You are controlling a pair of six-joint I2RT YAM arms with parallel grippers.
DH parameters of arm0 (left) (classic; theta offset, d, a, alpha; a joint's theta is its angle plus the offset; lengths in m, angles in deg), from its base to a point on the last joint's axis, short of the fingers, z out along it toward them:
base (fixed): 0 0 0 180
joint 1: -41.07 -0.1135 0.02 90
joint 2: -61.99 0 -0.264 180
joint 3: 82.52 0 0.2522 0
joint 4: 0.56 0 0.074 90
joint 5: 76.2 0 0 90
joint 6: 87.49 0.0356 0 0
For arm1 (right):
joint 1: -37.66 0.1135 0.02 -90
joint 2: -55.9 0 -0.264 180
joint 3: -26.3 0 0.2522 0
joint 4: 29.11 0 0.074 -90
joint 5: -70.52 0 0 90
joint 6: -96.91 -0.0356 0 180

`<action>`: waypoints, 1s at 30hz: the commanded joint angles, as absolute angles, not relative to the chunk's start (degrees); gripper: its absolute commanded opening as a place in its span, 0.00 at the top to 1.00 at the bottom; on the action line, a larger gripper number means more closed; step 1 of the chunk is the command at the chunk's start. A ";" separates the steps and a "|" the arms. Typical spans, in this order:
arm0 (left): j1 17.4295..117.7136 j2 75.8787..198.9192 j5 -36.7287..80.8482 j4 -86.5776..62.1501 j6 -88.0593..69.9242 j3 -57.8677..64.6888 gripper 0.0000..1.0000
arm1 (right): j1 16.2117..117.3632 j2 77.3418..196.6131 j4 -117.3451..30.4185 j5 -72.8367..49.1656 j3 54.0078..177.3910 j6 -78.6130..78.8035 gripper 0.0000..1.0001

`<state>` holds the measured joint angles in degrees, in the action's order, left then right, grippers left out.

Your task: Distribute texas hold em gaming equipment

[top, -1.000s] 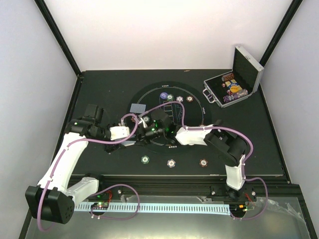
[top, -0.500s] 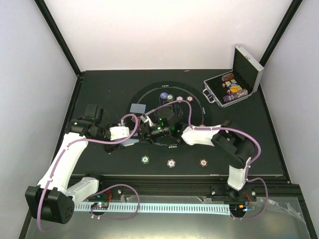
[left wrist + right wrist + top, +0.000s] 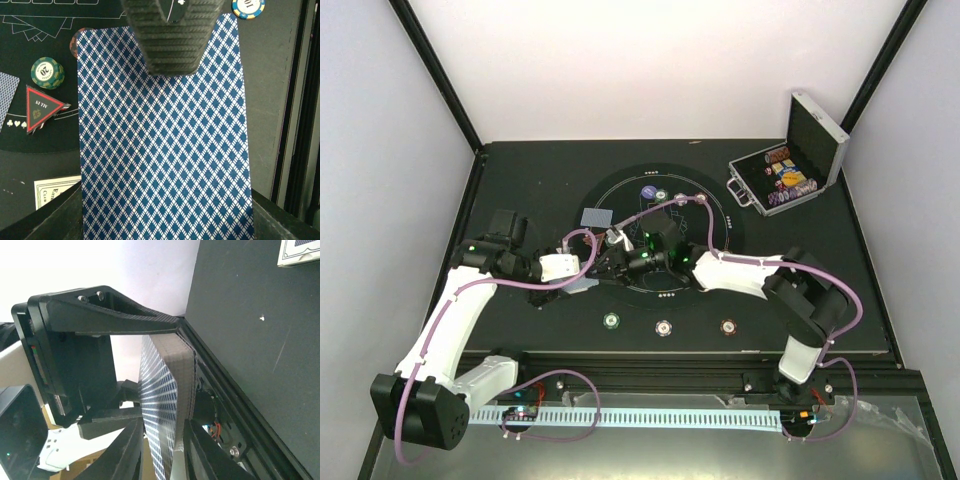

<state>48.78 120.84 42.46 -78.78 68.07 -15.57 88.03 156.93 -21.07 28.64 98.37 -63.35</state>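
- Two grippers meet above the mat (image 3: 625,195), left of its middle.
- Your left gripper (image 3: 165,215) clamps a blue-backed deck of cards, held clear of the desk (image 3: 520,190).
- Your right gripper (image 3: 161,427) straddles the deck's far edge with a narrow gap; you cannot tell whether it pinches.
- Three chips (image 3: 663,328) lie in a row by the desk's near edge.
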 commanded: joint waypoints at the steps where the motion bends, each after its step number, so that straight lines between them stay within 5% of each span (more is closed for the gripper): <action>1: 48.83 120.11 42.99 -79.05 69.08 -13.69 0.99 | 87.83 154.43 -22.35 28.16 97.24 -62.62 0.78; 10: 48.76 120.27 42.53 -78.61 69.13 -13.83 0.99 | 86.65 152.79 -21.72 29.20 96.36 -64.07 0.98; 20: 48.72 121.05 42.21 -78.11 68.60 -13.63 0.98 | 75.14 149.48 -29.25 33.49 97.13 -58.81 0.99; 30: 48.73 121.68 41.62 -78.30 68.36 -13.04 0.98 | 57.50 170.14 -60.52 33.25 128.99 -38.14 0.99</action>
